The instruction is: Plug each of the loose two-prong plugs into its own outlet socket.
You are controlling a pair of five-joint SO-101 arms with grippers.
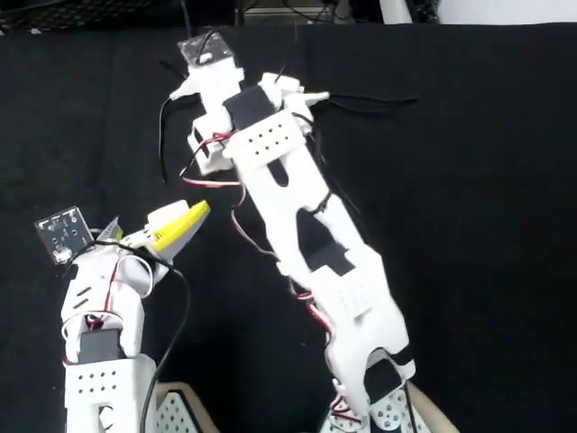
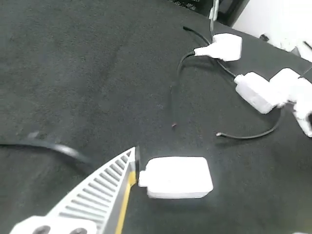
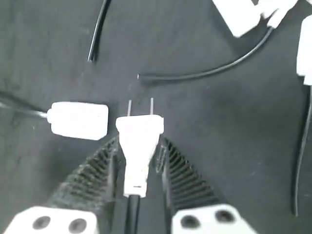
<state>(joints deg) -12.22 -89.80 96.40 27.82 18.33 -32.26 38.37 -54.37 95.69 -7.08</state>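
Gripping two-prong plug (image 3: 139, 132): right gripper (image 3: 139, 148); cord (image 3: 131, 217) cut off at view edge.

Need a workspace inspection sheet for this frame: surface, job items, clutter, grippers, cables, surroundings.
Surface: black cloth over the table.
Job's things: two-prong plug held by the right gripper, prongs pointing away from the wrist. A white block, likely a socket, lies beside it. The same white block lies by the left gripper. More white bodies lie farther off.
Clutter: nothing seen.
Grippers: right gripper shut on the plug, jaws either side of its body; left gripper low over the cloth.
Cables: loose black cables lie on the cloth.
Surroundings: pale surface beyond the far edge.
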